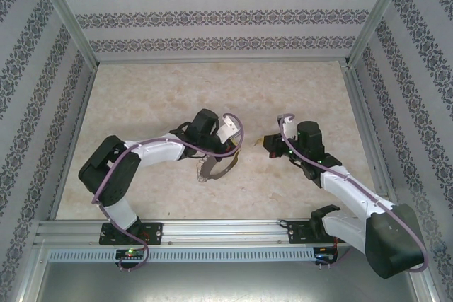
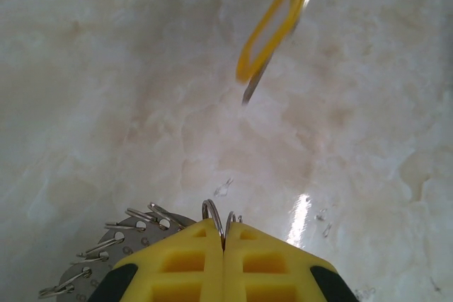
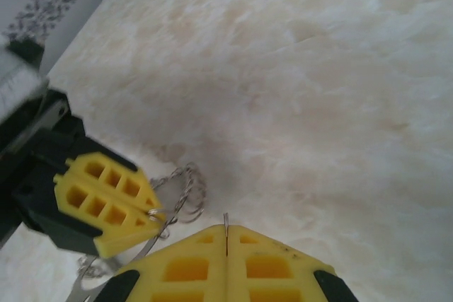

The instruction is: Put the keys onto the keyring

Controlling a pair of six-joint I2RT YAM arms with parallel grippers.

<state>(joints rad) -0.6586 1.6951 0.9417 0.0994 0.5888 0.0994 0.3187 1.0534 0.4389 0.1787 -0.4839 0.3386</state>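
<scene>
The left gripper (image 2: 224, 242) is closed on the keyring (image 2: 110, 249), a thin metal hoop fringed with small silvery wire loops, over the pale, glossy marbled surface (image 2: 106, 104). The key (image 2: 245, 66), yellow-headed with a short grey blade, is pinched in the closed right gripper (image 3: 226, 245), near the keyring but apart from it. Threading is judged not yet done.

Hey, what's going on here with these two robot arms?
The left gripper is shut on the keyring, pinching it at its fringe of small rings. The right gripper is shut on the yellow-headed key, holding it in the air near the keyring but apart from it. The key is not yet on the ring.
</scene>
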